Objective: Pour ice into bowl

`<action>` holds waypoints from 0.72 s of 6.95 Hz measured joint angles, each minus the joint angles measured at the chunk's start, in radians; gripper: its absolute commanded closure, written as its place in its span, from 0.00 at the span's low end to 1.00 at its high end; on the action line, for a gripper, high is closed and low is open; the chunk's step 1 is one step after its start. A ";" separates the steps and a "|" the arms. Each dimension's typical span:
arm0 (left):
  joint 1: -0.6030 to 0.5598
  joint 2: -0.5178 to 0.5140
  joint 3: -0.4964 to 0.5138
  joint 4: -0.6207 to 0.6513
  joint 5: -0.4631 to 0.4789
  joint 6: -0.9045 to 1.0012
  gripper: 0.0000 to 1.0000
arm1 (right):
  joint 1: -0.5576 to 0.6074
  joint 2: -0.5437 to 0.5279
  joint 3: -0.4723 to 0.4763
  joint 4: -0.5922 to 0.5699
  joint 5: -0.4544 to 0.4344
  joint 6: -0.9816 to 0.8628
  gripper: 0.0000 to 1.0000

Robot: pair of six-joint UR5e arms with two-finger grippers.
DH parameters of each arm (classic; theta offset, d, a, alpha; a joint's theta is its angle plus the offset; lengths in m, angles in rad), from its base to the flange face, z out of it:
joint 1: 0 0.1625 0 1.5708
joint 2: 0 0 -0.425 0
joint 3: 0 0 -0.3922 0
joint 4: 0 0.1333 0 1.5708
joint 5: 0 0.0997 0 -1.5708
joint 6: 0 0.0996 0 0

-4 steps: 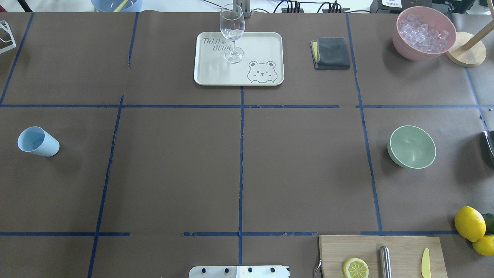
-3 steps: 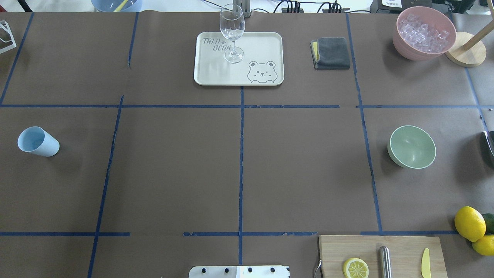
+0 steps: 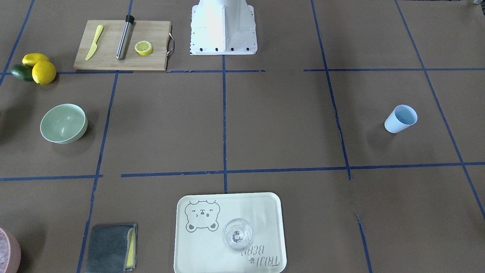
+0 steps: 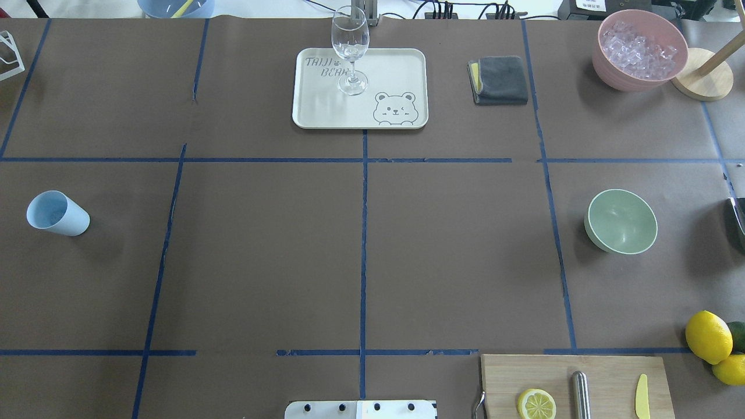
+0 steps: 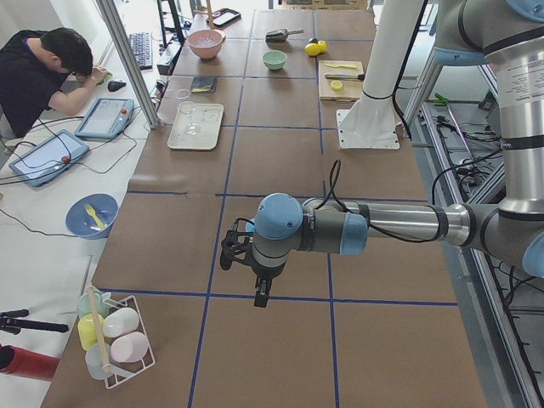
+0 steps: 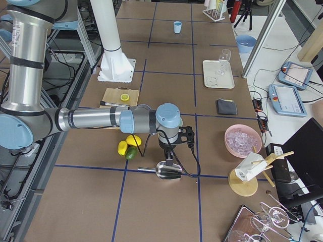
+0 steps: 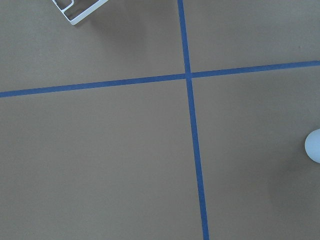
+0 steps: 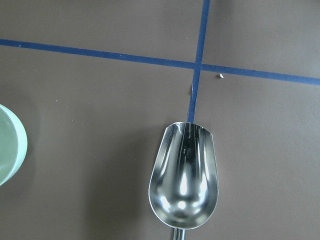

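The pale mint-green bowl (image 4: 621, 221) stands upright with nothing in it on the table's right side; it also shows as the bowl (image 3: 63, 123) and a sliver of its rim (image 8: 9, 145). The ice is in the pink bowl at the back right. My right gripper (image 6: 169, 157) hangs over a bare metal scoop (image 8: 184, 182) lying on the table beside the bowl; I cannot tell whether it is open or shut. Far from the bowl, my left gripper (image 5: 255, 280) hovers over the table's left end; its state cannot be told either.
A pink container (image 4: 639, 49) of clear chunks sits at the back right by a wooden stand (image 4: 704, 73). A tray (image 4: 401, 64) carries a wine glass (image 4: 350, 49). Also here: grey cloth (image 4: 499, 80), blue cup (image 4: 57, 213), cutting board (image 4: 605, 372), lemons (image 4: 708, 336).
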 measured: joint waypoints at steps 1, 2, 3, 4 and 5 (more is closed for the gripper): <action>0.000 0.000 -0.001 -0.001 0.000 0.000 0.00 | 0.000 0.000 0.001 0.047 0.002 0.002 0.00; 0.000 0.000 -0.001 -0.001 0.000 0.000 0.00 | 0.000 0.001 0.005 0.103 0.002 0.005 0.00; 0.000 0.000 -0.001 -0.001 0.000 0.000 0.00 | 0.000 0.001 0.010 0.182 0.002 0.009 0.00; 0.000 0.000 -0.001 -0.001 0.000 0.000 0.00 | -0.001 0.007 0.008 0.272 0.003 0.020 0.00; 0.000 0.000 -0.001 -0.001 0.000 0.000 0.00 | -0.004 0.021 0.004 0.338 0.013 0.075 0.00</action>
